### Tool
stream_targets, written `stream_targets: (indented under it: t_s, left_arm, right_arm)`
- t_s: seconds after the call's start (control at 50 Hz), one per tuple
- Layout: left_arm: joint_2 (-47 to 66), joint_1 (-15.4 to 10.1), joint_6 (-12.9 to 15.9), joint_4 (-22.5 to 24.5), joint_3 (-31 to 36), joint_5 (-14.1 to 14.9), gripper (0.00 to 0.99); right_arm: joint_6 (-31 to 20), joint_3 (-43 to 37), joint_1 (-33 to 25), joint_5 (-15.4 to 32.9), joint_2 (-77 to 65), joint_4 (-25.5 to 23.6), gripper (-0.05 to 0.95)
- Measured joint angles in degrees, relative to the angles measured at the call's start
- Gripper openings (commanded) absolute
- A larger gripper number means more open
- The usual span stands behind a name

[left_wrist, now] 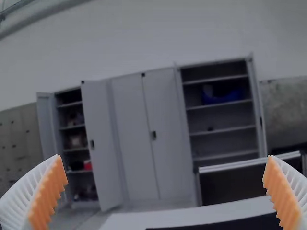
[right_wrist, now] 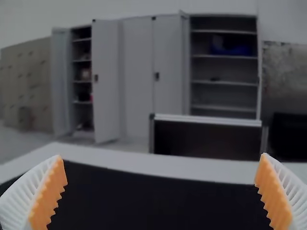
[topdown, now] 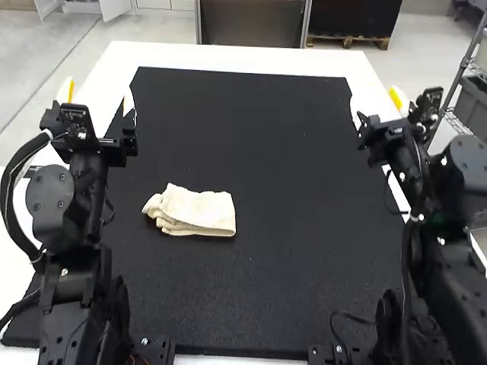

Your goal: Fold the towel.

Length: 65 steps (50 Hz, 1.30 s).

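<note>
- The towel (topdown: 194, 211) lies on the black mat (topdown: 251, 152), to the right of the left gripper (left_wrist: 164, 156) and back from it toward the arm bases; from the right gripper (right_wrist: 162, 155) it is well off to the left and back.
- It is folded into a small, layered bundle. The end away from the left gripper is fairly straight; the end closer to that gripper is looser, its layers curled and stepped.
- Its compact lie suggests that the folding is done or all but done, and that it was laid flat so the layers hold under their own weight. If anything remains, it would be tidying the loose end; a careless pinch there could pull the layers apart.
- The left gripper is released, its fingers wide apart with nothing between them. The right one is the same, spread and empty.
- Both are probably held away from the cloth so as not to disturb it, with both arms on the move rather than at rest.
- The left arm (topdown: 87, 182) stands beyond the towel's loose end, its gripper raised and pointing forward over the mat's side.
- The right arm (topdown: 449, 251) mirrors it across the mat, gripper forward near the border of the white table (topdown: 221, 57).
</note>
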Motion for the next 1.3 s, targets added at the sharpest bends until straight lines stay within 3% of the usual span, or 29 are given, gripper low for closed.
stream_targets:
  t_s: [0.26,0.48,0.66,0.86,0.96,1.3]
  left_arm:
    - [0.00,-0.02,0.00,1.55,-0.26,1.62,0.961]
    - [0.02,0.00,0.02,1.90,-2.29,5.75,0.961]
    - [0.00,-0.02,0.02,1.46,-5.01,7.82,0.961]
    - [0.00,-0.02,0.26,-11.23,-5.64,8.63,0.961]
    - [0.02,-0.02,0.24,-14.29,-5.64,8.98,0.961]
    - [0.00,-0.02,2.03,-21.97,-5.64,12.04,0.961]
  right_arm:
    - [0.20,-7.06,-5.05,-0.44,-18.67,1.84,0.91]
    - [1.31,-10.95,-8.98,-1.86,-20.24,2.60,0.91]
    - [1.16,-11.37,-9.86,-3.02,-20.24,-10.62,0.91]
    - [-1.55,-11.37,-9.86,-3.67,-20.22,-24.35,0.91]
    - [-3.89,-11.37,-9.86,-3.82,-20.22,-31.12,0.91]
    - [-8.48,-11.10,-9.86,-3.63,-20.22,-32.11,0.91]
